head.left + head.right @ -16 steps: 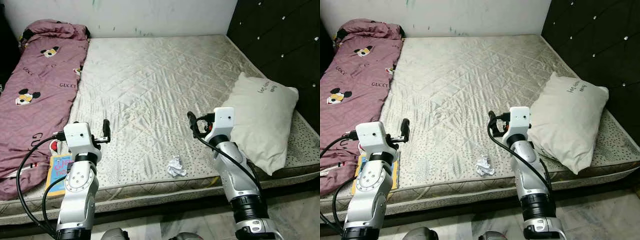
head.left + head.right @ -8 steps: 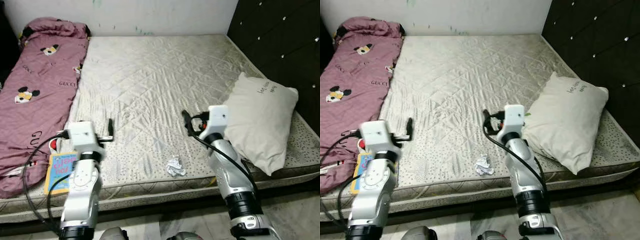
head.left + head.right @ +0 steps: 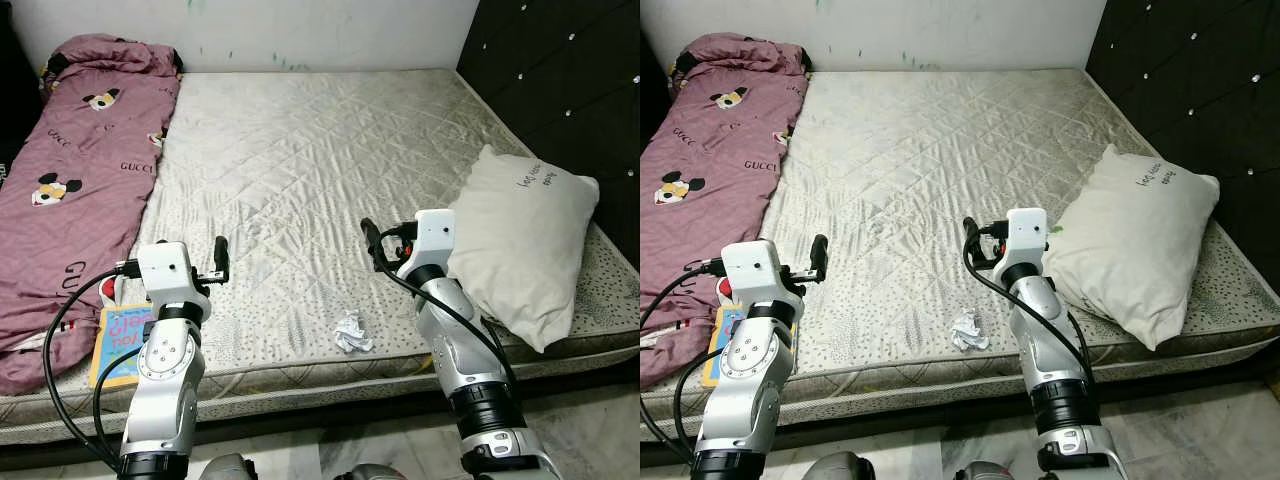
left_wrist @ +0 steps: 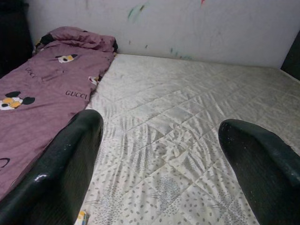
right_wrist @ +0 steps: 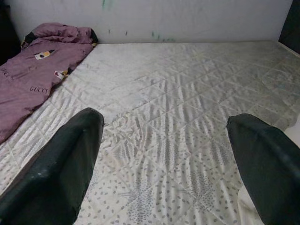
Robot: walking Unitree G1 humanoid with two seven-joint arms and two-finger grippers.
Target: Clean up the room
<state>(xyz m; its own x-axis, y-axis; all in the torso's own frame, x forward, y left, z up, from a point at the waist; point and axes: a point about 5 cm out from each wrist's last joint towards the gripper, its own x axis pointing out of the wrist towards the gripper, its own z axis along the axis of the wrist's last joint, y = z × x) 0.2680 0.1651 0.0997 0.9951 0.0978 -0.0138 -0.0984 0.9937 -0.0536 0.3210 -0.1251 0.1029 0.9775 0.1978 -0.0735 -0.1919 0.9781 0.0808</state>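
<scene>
Mattress (image 3: 320, 170): bare, nothing tidied yet by the look of it.
Blanket (image 3: 70, 190): rumpled along the left edge.
Pillow (image 3: 525, 240): at the right edge.
Book (image 3: 118, 342): front-left corner.
Crumpled paper (image 3: 351, 332): near the front edge, untouched.
Left gripper (image 3: 221, 262): spread apart, empty.
Right gripper (image 3: 368, 242): spread apart, empty.
Containers: none seen.

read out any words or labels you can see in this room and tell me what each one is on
"GUCCI": printed repeatedly on the purple blanket.
Dark handwriting-style print on the white pillow: too small to read.
Large letters on the book cover: too blurred to read.
</scene>
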